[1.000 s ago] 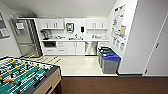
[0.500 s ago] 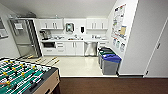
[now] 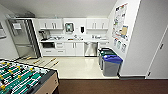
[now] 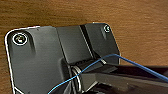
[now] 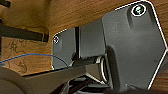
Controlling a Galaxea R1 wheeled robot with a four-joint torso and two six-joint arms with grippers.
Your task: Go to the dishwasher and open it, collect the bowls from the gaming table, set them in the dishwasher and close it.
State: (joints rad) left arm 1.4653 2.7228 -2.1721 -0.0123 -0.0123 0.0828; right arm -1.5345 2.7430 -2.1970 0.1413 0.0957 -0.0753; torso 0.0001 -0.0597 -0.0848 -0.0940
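The grey steel-front dishwasher (image 3: 90, 49) stands at centre frame; driving straight keeps clear of the blue-lidded bins (image 3: 111, 64) right. Whether either hand is clenched, I cannot tell.

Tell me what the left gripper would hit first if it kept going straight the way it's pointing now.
Probably the brown wood-grain floor: the left wrist view looks past the robot's own dark plate onto it, with nothing between. The fingers can't be made out, and depth is unclear.

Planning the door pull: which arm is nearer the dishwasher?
Right, only slightly, if at all: the dishwasher stands far ahead, a little right of straight ahead; both arms hang over brown wood floor.
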